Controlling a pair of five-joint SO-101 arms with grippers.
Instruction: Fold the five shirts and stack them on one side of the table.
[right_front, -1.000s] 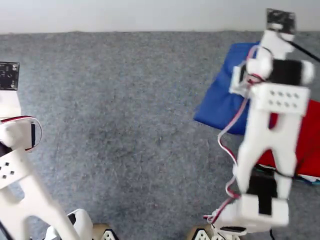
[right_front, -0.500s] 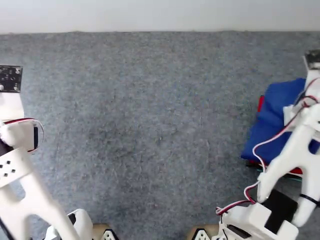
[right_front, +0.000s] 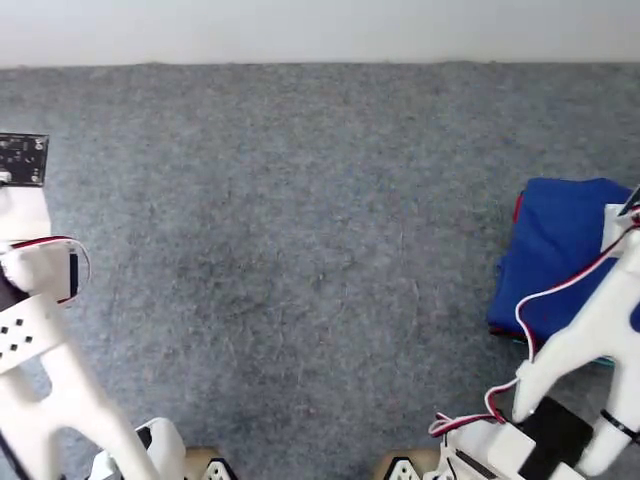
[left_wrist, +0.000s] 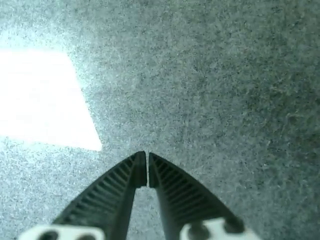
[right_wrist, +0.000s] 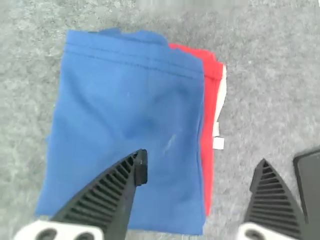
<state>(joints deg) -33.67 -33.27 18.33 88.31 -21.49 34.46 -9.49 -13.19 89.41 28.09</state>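
A folded blue shirt (right_front: 555, 255) lies on top of a stack at the table's right edge, with a red shirt (right_front: 518, 208) peeking out beneath it. In the right wrist view the blue shirt (right_wrist: 125, 125) covers most of the red shirt (right_wrist: 210, 125), and a white layer shows at the stack's edge. My right gripper (right_wrist: 200, 167) hangs open above the stack, holding nothing. The right arm (right_front: 590, 340) stands at the table's right edge. My left gripper (left_wrist: 148, 170) is shut over bare grey table, empty. The left arm (right_front: 40, 330) stands at the far left.
Grey felt-like table surface (right_front: 300, 230) spreads across the middle. A white wall strip (right_front: 300, 30) runs along the far edge. A bright patch of light (left_wrist: 40, 100) lies on the table in the left wrist view.
The right arm has swung from over the table to its right edge. The blue shirt moved right with it and now lies flat on the stack, covering the red one. The left arm stayed still.
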